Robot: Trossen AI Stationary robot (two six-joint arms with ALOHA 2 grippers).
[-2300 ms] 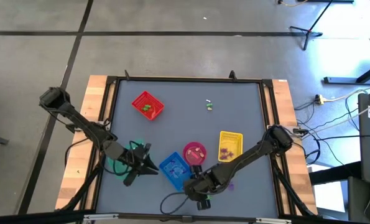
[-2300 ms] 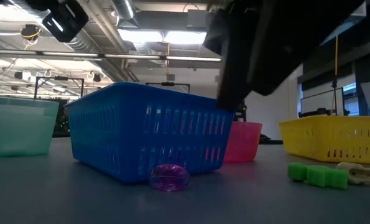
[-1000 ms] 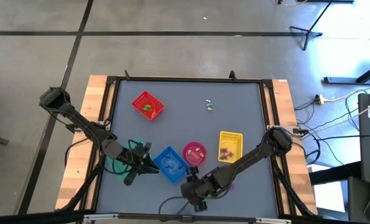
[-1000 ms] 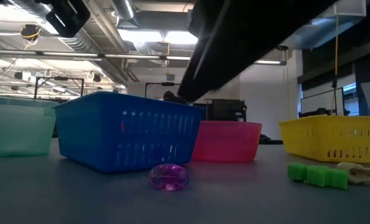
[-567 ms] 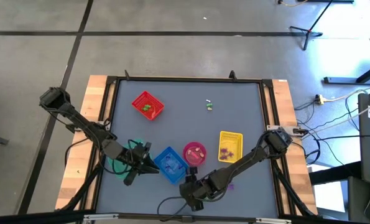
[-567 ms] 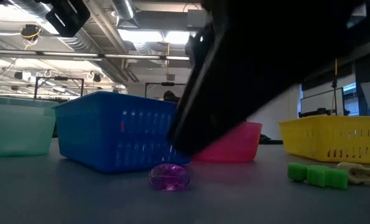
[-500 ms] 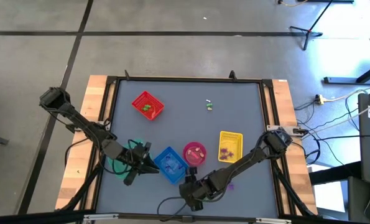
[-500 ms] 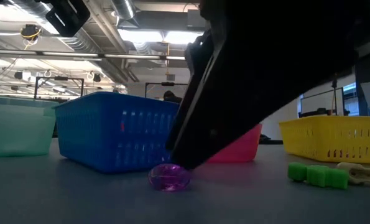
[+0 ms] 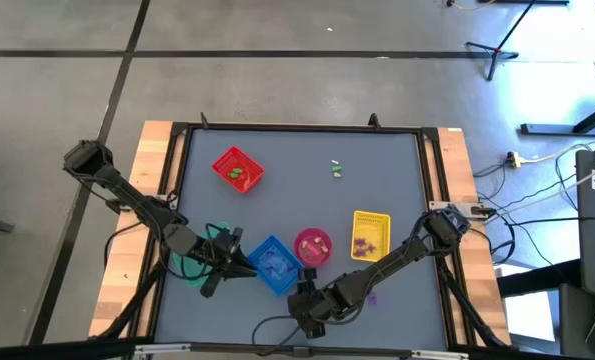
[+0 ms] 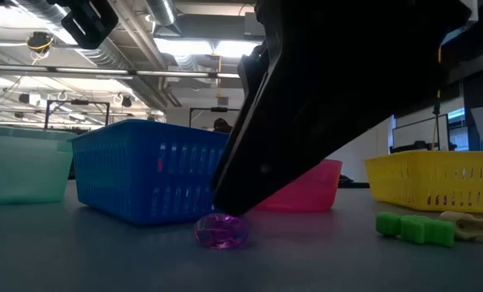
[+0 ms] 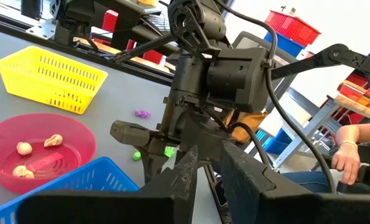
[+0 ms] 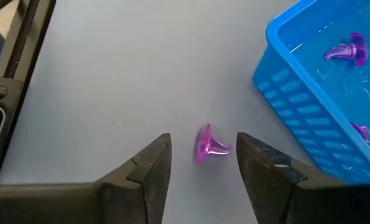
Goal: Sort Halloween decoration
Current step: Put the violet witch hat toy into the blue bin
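A purple trinket (image 12: 208,144) lies on the grey table near its front edge, close to the blue basket (image 9: 274,265). My right gripper (image 12: 203,149) slants down over the purple trinket, open, one finger on each side, apart from it. The low view shows the purple trinket (image 10: 221,231) just under the dark gripper (image 10: 306,122). My left gripper (image 9: 227,262) waits between the teal basket (image 9: 185,262) and the blue basket, level, its fingers (image 11: 188,168) a narrow gap apart with nothing between. A green trinket (image 10: 414,228) and a cream one (image 10: 468,225) lie to the right.
The blue basket (image 12: 321,93) holds purple trinkets (image 12: 346,50). The pink bowl (image 9: 312,245) with cream pieces and the yellow basket (image 9: 370,233) stand behind my right arm. The red basket (image 9: 237,168) is far left; two small trinkets (image 9: 336,168) lie mid-back. A person's hand (image 11: 349,155) shows beyond the table.
My right gripper has come down toward the purple trinket and now stands low over it, fingers still apart. The trinket and the other baskets have stayed where they were, but the blue basket has shifted a little back and to the left.
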